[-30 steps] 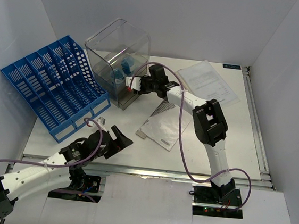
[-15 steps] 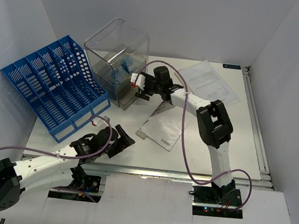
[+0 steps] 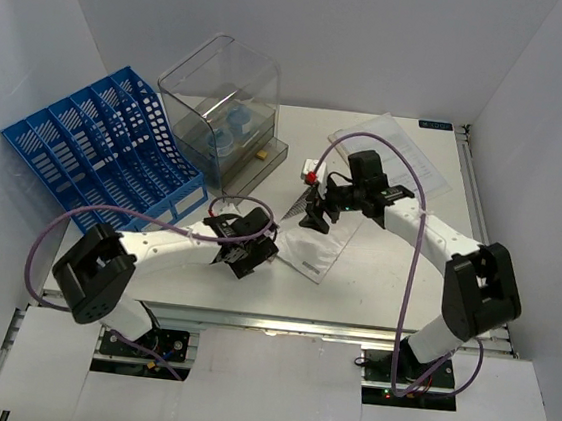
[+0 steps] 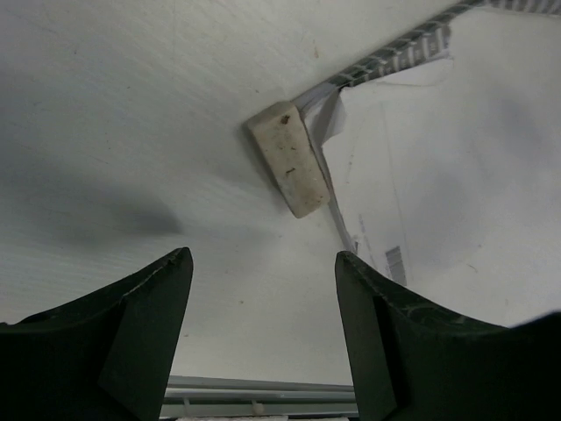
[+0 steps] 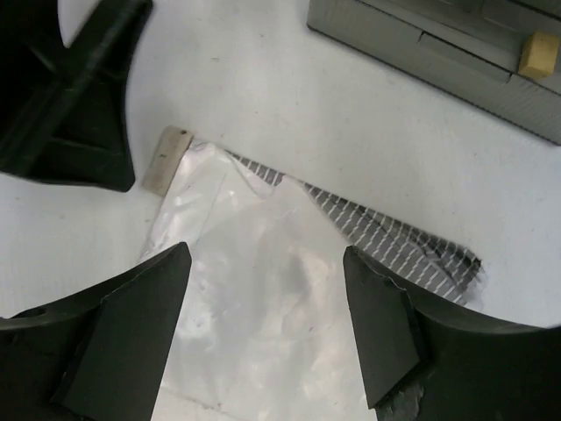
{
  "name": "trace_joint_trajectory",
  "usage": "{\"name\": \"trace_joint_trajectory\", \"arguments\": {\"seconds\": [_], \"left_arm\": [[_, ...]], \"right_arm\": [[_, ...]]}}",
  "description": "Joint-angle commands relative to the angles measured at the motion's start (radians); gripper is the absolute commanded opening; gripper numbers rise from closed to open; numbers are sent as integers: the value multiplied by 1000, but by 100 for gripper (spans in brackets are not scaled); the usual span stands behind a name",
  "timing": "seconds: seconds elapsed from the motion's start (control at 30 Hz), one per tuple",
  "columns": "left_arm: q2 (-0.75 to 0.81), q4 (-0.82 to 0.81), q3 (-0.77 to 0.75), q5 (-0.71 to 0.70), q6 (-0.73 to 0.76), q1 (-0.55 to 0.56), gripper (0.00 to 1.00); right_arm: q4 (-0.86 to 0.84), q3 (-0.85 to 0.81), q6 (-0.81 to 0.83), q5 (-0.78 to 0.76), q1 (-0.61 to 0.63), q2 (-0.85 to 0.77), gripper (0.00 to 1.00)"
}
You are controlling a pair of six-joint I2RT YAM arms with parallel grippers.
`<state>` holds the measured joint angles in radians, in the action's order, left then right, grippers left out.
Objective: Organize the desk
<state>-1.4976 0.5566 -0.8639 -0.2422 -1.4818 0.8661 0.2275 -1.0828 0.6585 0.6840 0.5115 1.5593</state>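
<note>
Desk (image 3: 384, 282): beige block (image 4: 289, 158) beside plastic sleeve (image 5: 263, 307), blue rack (image 3: 105, 162), clear bin (image 3: 223, 94)

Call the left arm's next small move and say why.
Likely ease the left gripper forward and down until its open jaws straddle the off-white eraser, then close. The eraser lies flat on the desk beyond the fingertips, not yet between them. It sits right beside the corner of the clear sleeve, so one finger risks catching the sleeve.

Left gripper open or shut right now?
Open. Left gripper: fingers wide apart, bare desk between them; white block lies ahead, untouched.
</note>
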Motion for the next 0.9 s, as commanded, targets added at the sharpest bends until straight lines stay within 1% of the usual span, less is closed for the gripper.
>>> {"name": "trace_joint_trajectory", "arguments": {"seconds": [0.0,0.07,0.17,0.3,0.37,0.47,0.63,0.73,0.87], "left_arm": [[-92,116,-84,54,-28,-3,75],[-132,117,-114,75,-9,-3,71],[-141,117,-125,90,12,-1,67],[-147,117,-140,104,77,-1,66],[-173,122,-163,122,106,-2,66],[-248,184,-213,146,120,-3,70],[-443,330,-371,127,114,-3,73],[-483,352,-395,113,75,-4,73],[-488,346,-387,84,55,-33,72]], "right_arm": [[36,108,-17,78,-34,-146,77],[33,153,-22,87,-40,-184,77],[33,181,-26,97,-44,-216,77],[30,204,-35,115,-52,-219,76],[32,202,-39,122,-55,-216,76],[30,196,-46,133,-56,-218,76],[30,211,-46,140,-62,-244,76],[32,216,-45,150,-73,-260,75],[32,224,-41,168,-90,-273,75]]}}
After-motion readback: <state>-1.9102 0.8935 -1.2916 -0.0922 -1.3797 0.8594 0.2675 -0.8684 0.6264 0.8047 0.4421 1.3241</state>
